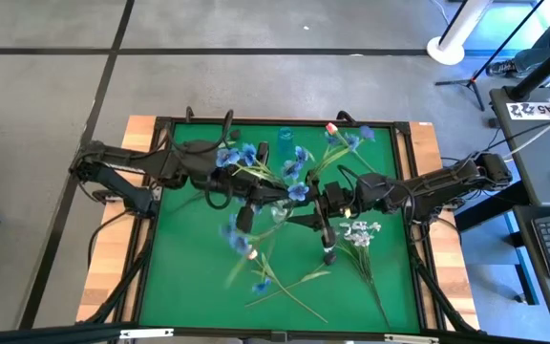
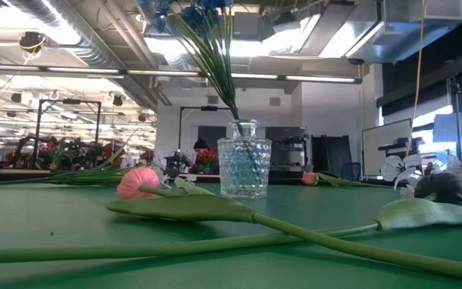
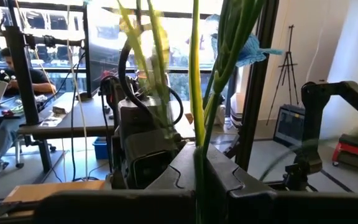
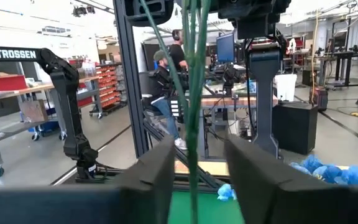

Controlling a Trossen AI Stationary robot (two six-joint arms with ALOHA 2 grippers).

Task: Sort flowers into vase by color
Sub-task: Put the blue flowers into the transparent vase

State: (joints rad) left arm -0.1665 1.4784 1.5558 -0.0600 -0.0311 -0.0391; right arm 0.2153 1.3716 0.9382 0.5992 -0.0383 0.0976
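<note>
A bunch of blue flowers [image 1: 297,174] stands upright, its green stems [image 2: 219,72] running down into a clear glass vase [image 2: 244,167] at the mat's middle. My left gripper [image 3: 199,169] reaches in from the left and is shut on the stems of another bunch above the vase. My right gripper [image 4: 197,169] comes from the right; its fingers stand open on either side of the same stems [image 4: 193,93], with a gap showing. Both grippers are above the low view's frame. A pink tulip [image 2: 137,182], white blossoms [image 1: 359,229] and a dark bud [image 2: 443,186] lie flat on the mat. My left gripper pinches this other bunch of green stems [image 3: 199,146] between its two fingers, partway up their length. The fingers [image 3: 232,177] lie level, coming from the table's left, across the upright stems. The stems' lower ends hang free in the air and the blossoms rise above the hold.
A teal vase [image 1: 285,139] stands at the mat's far edge, with a pink bud [image 1: 331,127] and a blue flower [image 1: 361,136] lying beside it. A long stem with leaves [image 2: 295,229] crosses the near mat. A black frame [image 1: 160,210] rims the mat. People sit beyond the table.
</note>
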